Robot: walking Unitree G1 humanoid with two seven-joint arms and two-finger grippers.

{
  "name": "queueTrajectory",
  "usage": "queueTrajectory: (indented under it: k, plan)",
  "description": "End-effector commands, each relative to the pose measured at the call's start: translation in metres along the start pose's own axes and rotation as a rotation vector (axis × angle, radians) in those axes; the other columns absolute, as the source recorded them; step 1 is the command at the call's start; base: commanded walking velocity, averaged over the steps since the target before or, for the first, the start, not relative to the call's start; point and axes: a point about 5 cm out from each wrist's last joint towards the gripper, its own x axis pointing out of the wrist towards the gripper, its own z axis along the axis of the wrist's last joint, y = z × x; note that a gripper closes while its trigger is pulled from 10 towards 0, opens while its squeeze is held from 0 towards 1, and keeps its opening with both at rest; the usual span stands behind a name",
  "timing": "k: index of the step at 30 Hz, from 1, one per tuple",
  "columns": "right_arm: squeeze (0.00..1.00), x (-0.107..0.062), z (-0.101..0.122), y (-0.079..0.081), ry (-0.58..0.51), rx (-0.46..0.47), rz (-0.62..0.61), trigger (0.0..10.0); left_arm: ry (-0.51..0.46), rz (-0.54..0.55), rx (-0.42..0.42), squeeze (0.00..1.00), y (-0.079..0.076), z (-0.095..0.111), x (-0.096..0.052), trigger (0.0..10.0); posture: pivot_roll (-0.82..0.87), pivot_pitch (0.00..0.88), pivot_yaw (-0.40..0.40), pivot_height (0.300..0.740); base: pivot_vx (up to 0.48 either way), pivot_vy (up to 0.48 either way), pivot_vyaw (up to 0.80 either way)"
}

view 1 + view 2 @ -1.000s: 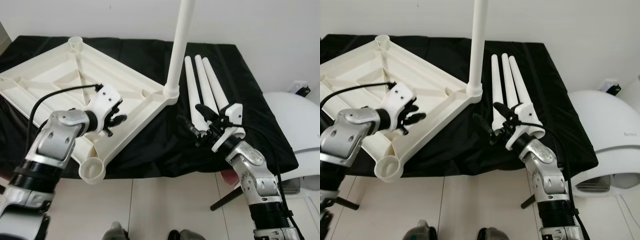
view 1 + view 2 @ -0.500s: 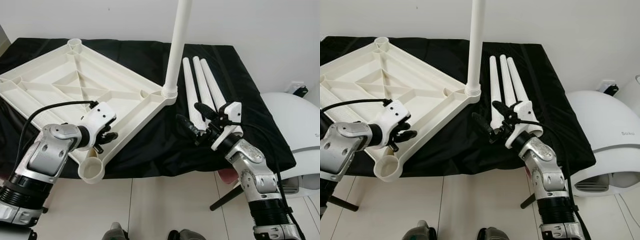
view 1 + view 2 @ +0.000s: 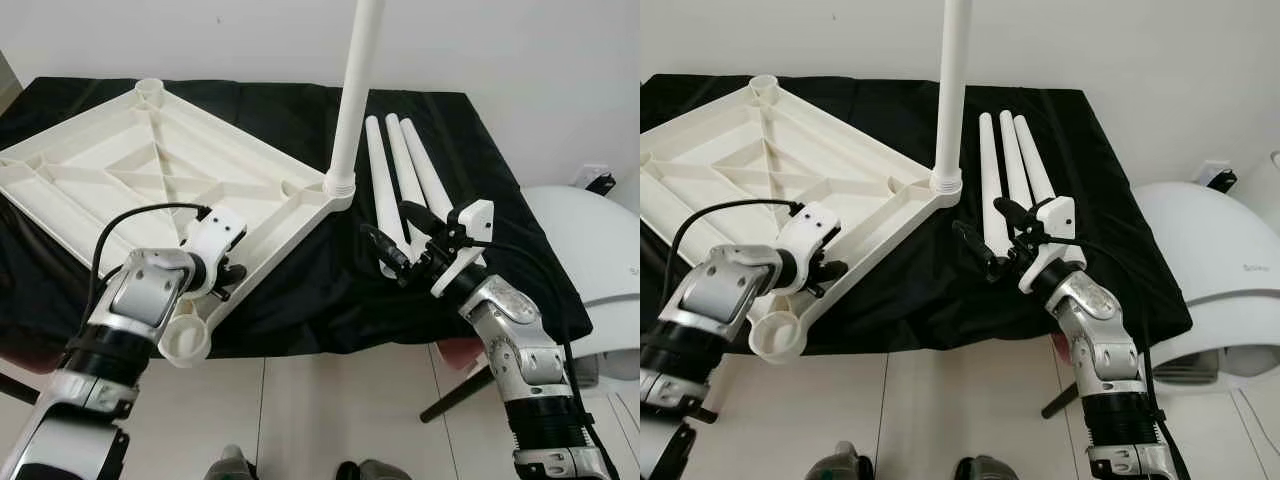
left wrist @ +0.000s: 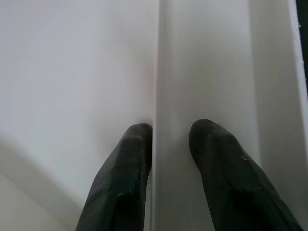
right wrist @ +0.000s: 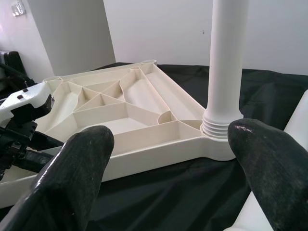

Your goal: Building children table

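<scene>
Nearest the camera, the left gripper (image 3: 228, 272) sits at the near edge of the upturned white plastic tabletop (image 3: 130, 175), just beyond the round open leg socket (image 3: 184, 340) at its nearest corner. In the left wrist view its two black fingers (image 4: 219, 178) stand either side of a thin upright white rim wall (image 4: 155, 120), open around it.

To the right, the right gripper (image 3: 410, 245) hovers above the black cloth (image 3: 330, 290) covering the work surface, its long black fingers spread wide with nothing between them. It is over the near ends of the loose legs; whether it touches them cannot be told.

The tabletop lies underside up on the cloth, turned diamond-wise, its frame crossed by diagonal ribs forming triangular cells, with a round socket at each visible corner. At the right corner one white cylindrical leg (image 3: 356, 90) stands upright in its socket, a ribbed collar at its base, rising out of the top of the frame.

Just right of it, three tapered white plastic legs (image 3: 402, 170) lie side by side on the cloth, fanning slightly, running away from the robot.

Beyond the cloth's right edge sits a white domed appliance (image 3: 590, 260) on the tiled floor (image 3: 330, 410).
</scene>
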Motion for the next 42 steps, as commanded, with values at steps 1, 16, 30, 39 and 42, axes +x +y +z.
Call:
queueTrajectory:
  k: [1, 16, 30, 39, 42]
  plan:
    - [0.0, 0.0, 0.002, 0.0, -0.001, -0.002, 0.0, 10.0, 0.019, 0.118, -0.012, 0.0, 0.004, -0.004, 0.004, 10.0, -0.02, 0.059, -0.003, 0.74, 0.0, 0.0, 0.0]
    - [0.0, -0.001, 0.0, 0.004, -0.003, 0.008, -0.008, 10.0, -0.095, 0.261, -0.134, 0.0, 0.026, 0.033, 0.03, 10.0, -0.02, 0.056, 0.005, 0.74, 0.0, 0.0, 0.0]
    - [0.0, -0.005, -0.002, 0.008, 0.002, 0.015, -0.021, 10.0, -0.262, 0.181, -0.069, 1.0, 0.036, 0.062, 0.008, 10.0, -0.03, 0.061, 0.016, 0.74, 0.0, 0.0, 0.0]
    - [0.0, 0.0, -0.002, 0.007, -0.001, 0.021, -0.008, 10.0, -0.231, 0.137, 0.081, 0.0, 0.036, 0.047, -0.019, 10.0, -0.01, 0.06, 0.002, 0.74, 0.0, 0.0, 0.0]
    - [0.0, 0.0, -0.001, 0.008, -0.001, 0.022, -0.003, 10.0, -0.187, 0.094, 0.093, 0.0, 0.031, 0.032, -0.02, 10.0, 0.0, 0.06, -0.007, 0.74, 0.0, 0.0, 0.0]
